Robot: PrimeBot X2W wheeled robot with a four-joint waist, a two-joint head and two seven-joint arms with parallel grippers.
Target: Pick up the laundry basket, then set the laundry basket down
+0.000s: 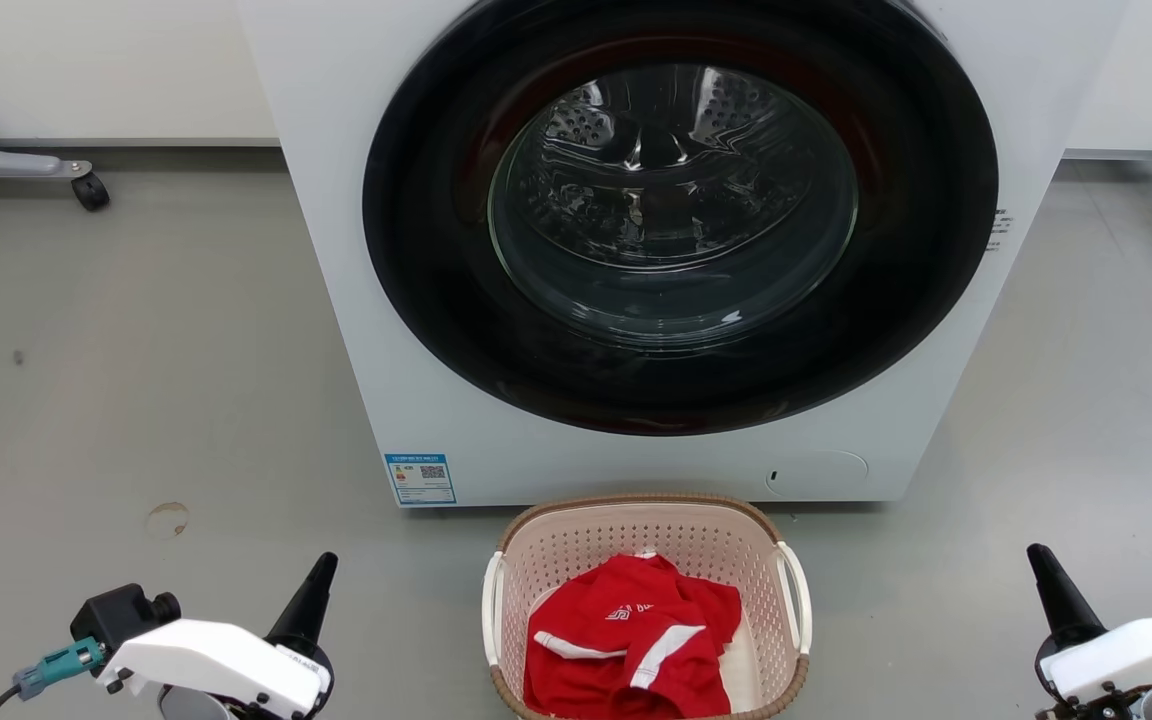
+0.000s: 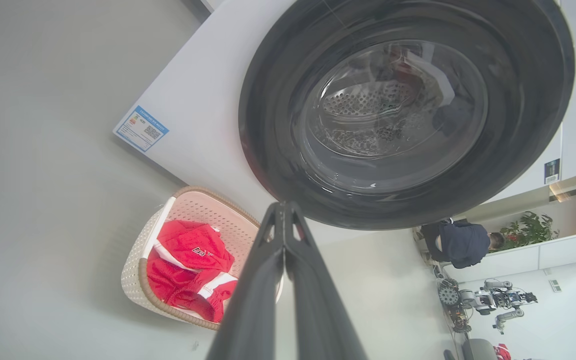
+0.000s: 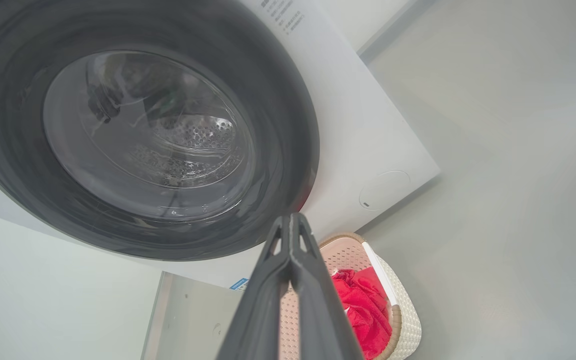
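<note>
Laundry basket [image 1: 586, 550] sits on the grey floor [image 1: 136, 400], near and central, just in front of the white washer [image 1: 356, 300] with its round, dark-framed glass door [image 1: 676, 215]. A red garment [image 1: 636, 640] with white stripes lies crumpled inside it. The left gripper [image 1: 319, 585] hovers at the near left and the right gripper [image 1: 1048, 575] at the near right, both well apart from the white side handles. Each has its two dark fingers pressed together, holding nothing.
</note>
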